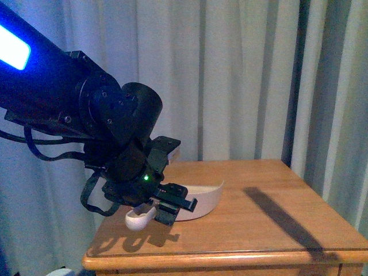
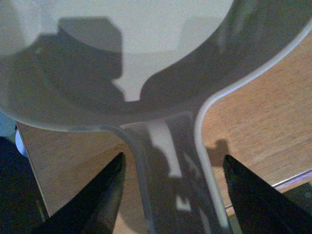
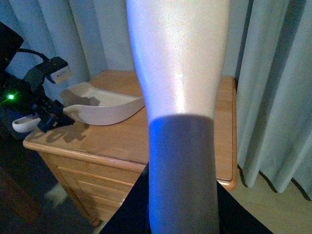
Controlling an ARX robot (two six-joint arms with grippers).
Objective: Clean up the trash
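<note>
Straddling dustpan handle, left end effector wide; right end effector clamping pale handle.

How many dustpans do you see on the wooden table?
1. The pale dustpan lies toward the left front corner of the table, its handle inside the open left tool. The left arm hides part of the tabletop, so another may be hidden.

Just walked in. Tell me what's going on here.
The left pincer straddles the handle of the pale dustpan lying on the wooden nightstand, jaws open and not yet closed on it. The right pincer holds a pale, long tool up in front of its camera. No trash shows in any view.
</note>
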